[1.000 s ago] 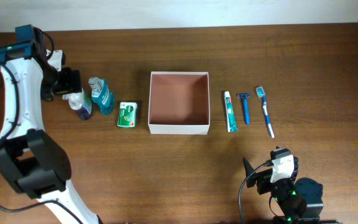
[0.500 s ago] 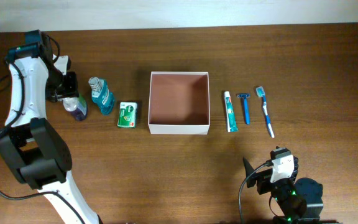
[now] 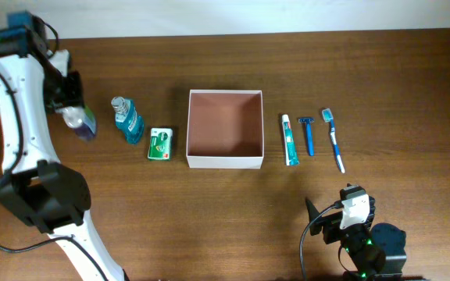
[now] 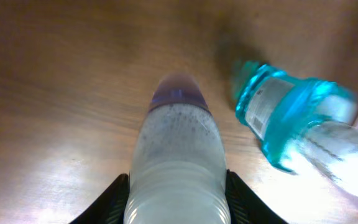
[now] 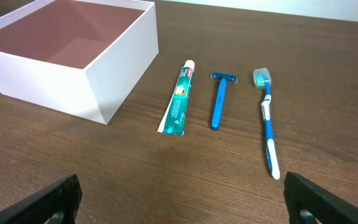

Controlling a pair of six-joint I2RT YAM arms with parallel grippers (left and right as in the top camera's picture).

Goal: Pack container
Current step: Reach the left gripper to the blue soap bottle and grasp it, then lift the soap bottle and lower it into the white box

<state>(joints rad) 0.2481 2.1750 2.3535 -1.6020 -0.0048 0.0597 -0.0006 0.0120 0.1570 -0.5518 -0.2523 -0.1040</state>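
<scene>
Dark wooden tabletop is seen throughout. By its left edge a white-capped bottle (image 3: 79,122) is clamped in the left gripper (image 4: 176,196), its top cut off in the wrist view. A mouthwash bottle (image 3: 128,119), blurred there, a green packet (image 3: 160,144), the container (image 3: 225,161) at centre, toothpaste (image 3: 289,140), razor (image 3: 308,134) and toothbrush (image 3: 334,140) are lined up rightward. Near the front edge the right gripper (image 5: 182,193) is held spread and empty.

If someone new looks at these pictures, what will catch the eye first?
The empty white container sits mid-table. Left of it, the left pincer grips a white-capped bottle near a teal bottle. Right of it lie toothpaste, a razor and a toothbrush side by side.
</scene>
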